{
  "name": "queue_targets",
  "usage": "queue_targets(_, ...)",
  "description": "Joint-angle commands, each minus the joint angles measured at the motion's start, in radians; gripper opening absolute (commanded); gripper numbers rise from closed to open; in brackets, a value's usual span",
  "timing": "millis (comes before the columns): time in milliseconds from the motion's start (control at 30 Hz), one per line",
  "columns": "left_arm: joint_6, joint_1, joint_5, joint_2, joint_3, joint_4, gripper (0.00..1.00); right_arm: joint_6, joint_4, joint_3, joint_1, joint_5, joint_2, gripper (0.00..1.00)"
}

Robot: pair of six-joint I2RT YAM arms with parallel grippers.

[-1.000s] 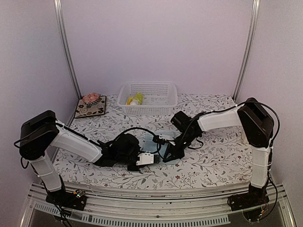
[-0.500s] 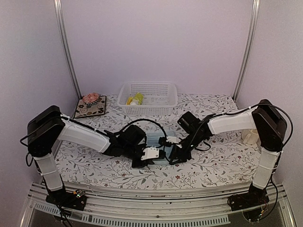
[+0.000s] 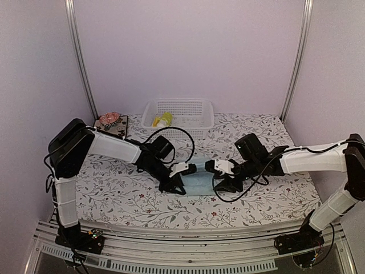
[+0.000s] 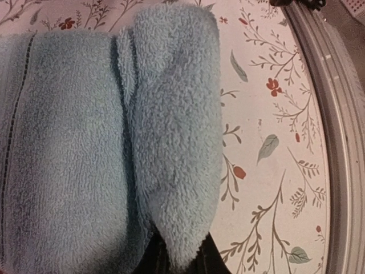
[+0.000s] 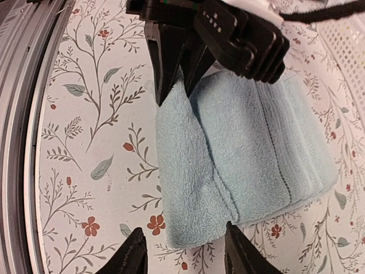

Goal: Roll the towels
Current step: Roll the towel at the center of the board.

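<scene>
My left tool (image 3: 178,186) pinched the blue towel (image 3: 197,181) at 9 o'clock to pin its fold | my right tool (image 3: 219,181) hung released at 3 o'clock

A white mesh basket (image 3: 203,122) stands on the floral tablecloth (image 3: 268,194). Left of the basket lies a dark patterned mat (image 3: 116,133), a pinkish object (image 3: 108,119) on it.

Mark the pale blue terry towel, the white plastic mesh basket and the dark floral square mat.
pale blue terry towel (image 5: 251,154): right wrist view, its folded top layer.
white plastic mesh basket (image 3: 202,130): top view, front wall.
dark floral square mat (image 3: 118,129): top view, right part.
</scene>
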Motion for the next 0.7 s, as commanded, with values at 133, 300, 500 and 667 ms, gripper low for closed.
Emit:
queue_targets(133,-0.081,0.093,0.173,0.155,0.111,-0.227,0.08,-0.141,0.213,-0.13,0.085,0.089,-0.089,0.49)
queue_targets(300,-0.093,0.114,0.209,0.238,0.207,-0.332,0.09,-0.201,0.311,-0.162,0.165,0.21,-0.045,0.49)
queue_targets(500,-0.106,0.121,0.227,0.318,0.276,-0.412,0.1,-0.245,0.378,-0.166,0.211,0.275,0.025,0.49)
queue_targets(667,-0.115,0.132,0.235,0.336,0.276,-0.415,0.1,-0.259,0.411,-0.158,0.213,0.294,0.067,0.5)
